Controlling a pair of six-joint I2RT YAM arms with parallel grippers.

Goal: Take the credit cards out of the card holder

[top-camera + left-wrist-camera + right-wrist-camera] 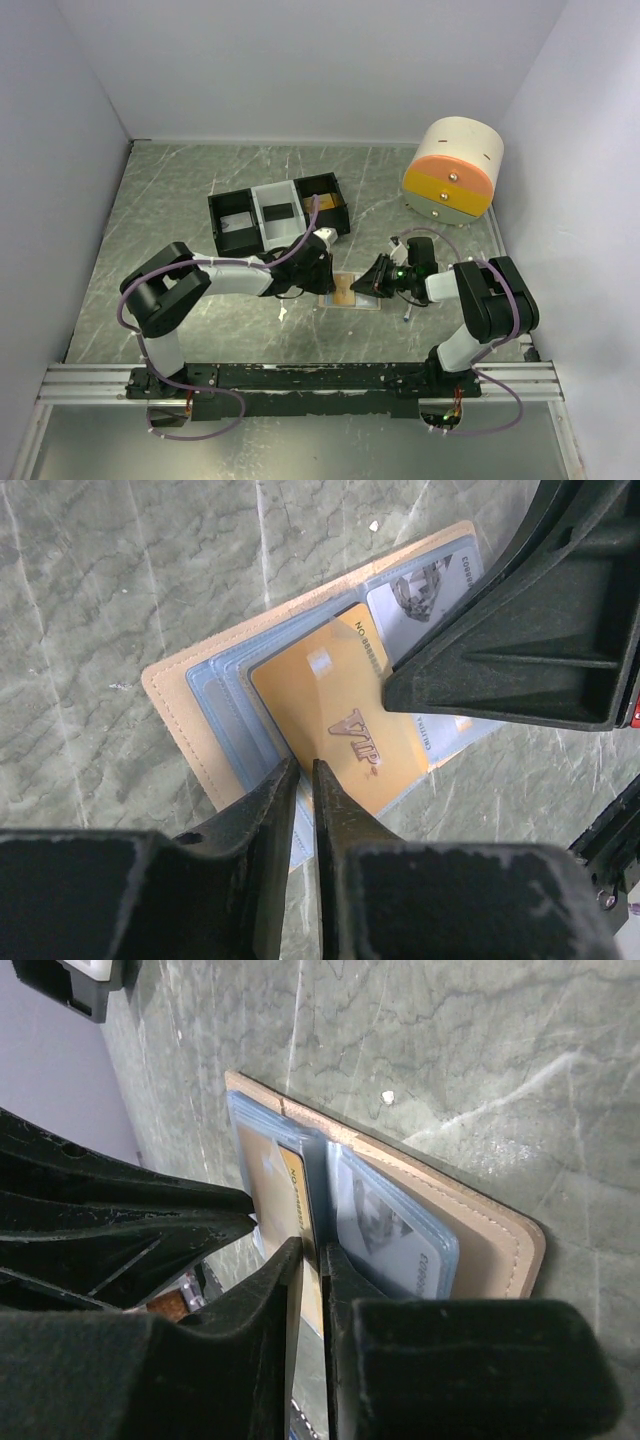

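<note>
The tan card holder (352, 293) lies open and flat on the green marble table between my two grippers. It shows pale blue sleeves in the left wrist view (180, 710) and in the right wrist view (500, 1250). A gold VIP card (330, 700) sticks partly out of its middle sleeve. A grey card (420, 585) sits in the other half. My right gripper (312, 1252) is shut on the gold card's edge (292, 1200). My left gripper (305, 768) is shut, its tips at the gold card's opposite edge, on the blue sleeve. In the top view the left gripper (328, 278) and the right gripper (372, 285) flank the holder.
A three-compartment black-and-white tray (280, 212) stands behind the left arm, with flat items inside. A round cream, orange and grey drawer unit (455, 170) stands at the back right. A small object (408, 315) lies by the right arm. Walls close in on three sides.
</note>
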